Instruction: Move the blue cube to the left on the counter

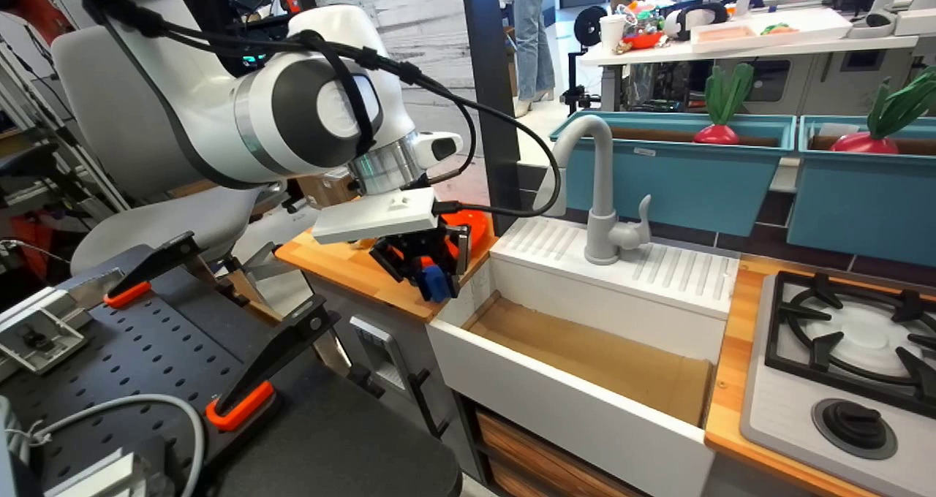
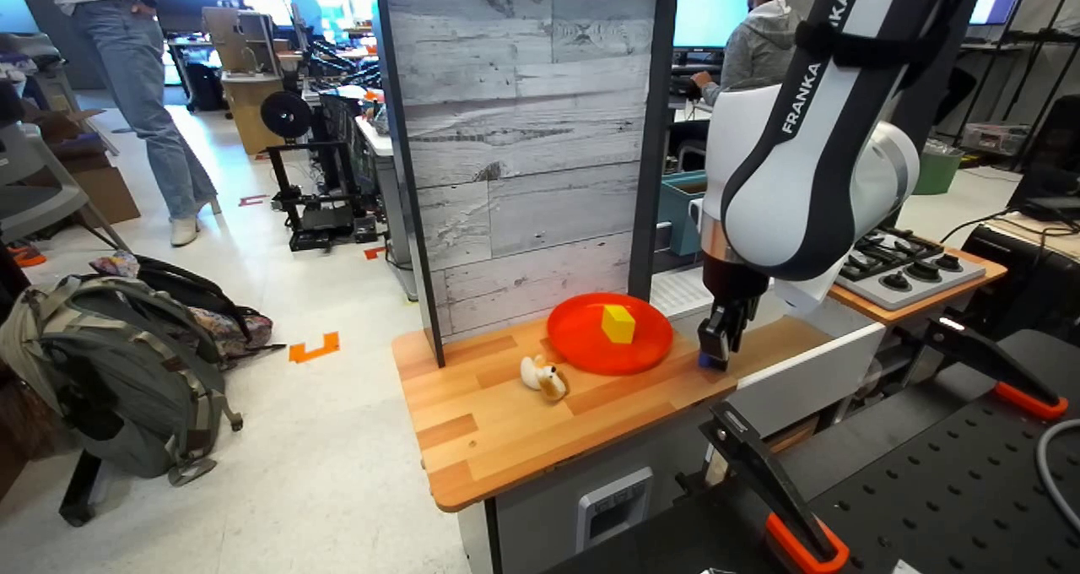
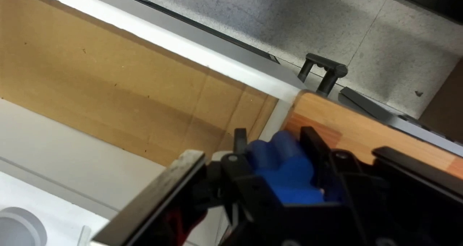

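Plainly, the end effector (image 3: 275,140) clasps the blue cube (image 1: 436,283).

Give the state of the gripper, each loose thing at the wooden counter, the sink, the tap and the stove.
gripper: shut on the blue cube
blue cube: gripped; contact with the counter unclear
orange plate: flat on the counter
yellow block: resting on the orange plate
cream-and-brown toy: lying on the counter
sink: lined with cardboard
tap: upright, no water visible
stove: no flame visible
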Tool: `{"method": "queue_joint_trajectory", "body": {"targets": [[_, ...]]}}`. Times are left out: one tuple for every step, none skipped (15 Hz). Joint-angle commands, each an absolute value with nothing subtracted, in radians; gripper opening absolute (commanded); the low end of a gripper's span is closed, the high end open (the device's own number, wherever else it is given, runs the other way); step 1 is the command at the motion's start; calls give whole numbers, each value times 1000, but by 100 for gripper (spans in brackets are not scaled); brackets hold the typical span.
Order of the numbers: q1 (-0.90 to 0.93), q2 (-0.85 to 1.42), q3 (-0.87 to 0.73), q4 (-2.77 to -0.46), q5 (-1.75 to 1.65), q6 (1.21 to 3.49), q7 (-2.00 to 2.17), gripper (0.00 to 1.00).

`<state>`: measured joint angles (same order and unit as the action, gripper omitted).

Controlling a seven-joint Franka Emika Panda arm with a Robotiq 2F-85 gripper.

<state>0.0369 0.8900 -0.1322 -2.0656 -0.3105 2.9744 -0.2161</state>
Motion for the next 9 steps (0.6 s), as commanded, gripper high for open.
{"method": "queue_joint_trajectory", "body": {"targets": [[73,780,-137,-2191,-344,3034,-238,15],[92,750,-137,-2225,-350,3050,-239,15],[117,722,-141,-2258,-357,3073,-236,15],[135,699,-140,-2282,-363,3087,-235,15],[159,675,-138,-2306,-363,3100,-233,15],[180,648,-137,-2331,-365,3112,-234,15],[197,626,-133,-2351,-368,3116,-239,15],[224,633,-125,-2335,-363,3113,-234,15],[237,632,-111,-2328,-360,3100,-235,15]]}}
